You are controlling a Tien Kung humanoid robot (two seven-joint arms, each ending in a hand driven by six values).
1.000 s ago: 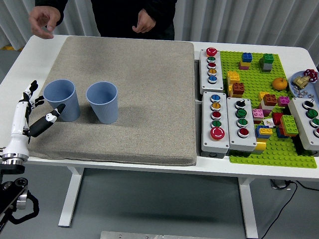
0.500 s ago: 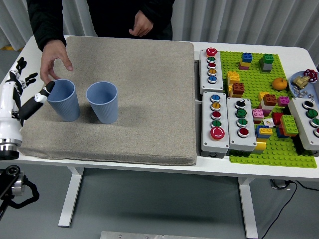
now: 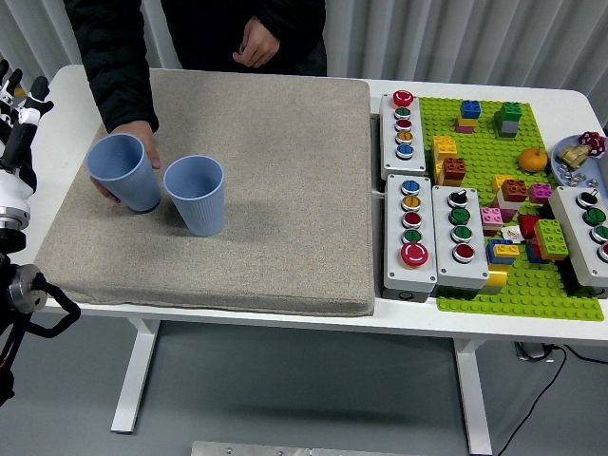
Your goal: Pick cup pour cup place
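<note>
Person's hand (image 3: pixel 142 157) gripped left cup (image 3: pixel 124 172) beside second cup (image 3: pixel 196 195); left hand (image 3: pixel 19 100) raised clear, fingers spread, holding nothing.

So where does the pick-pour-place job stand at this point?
Nothing looks done: the left blue cup is tilted, and the right cup stands upright on the grey mat, untouched. The person's hand is gripping the left cup, while the robot's left hand is up at the table's left edge, fingers spread, holding nothing. Picking, pouring and placing all remain.

2 blue ribbed cups (image 3: pixel 195 194); beige mat (image 3: pixel 275 171); green baseplate (image 3: pixel 494 285).
</note>
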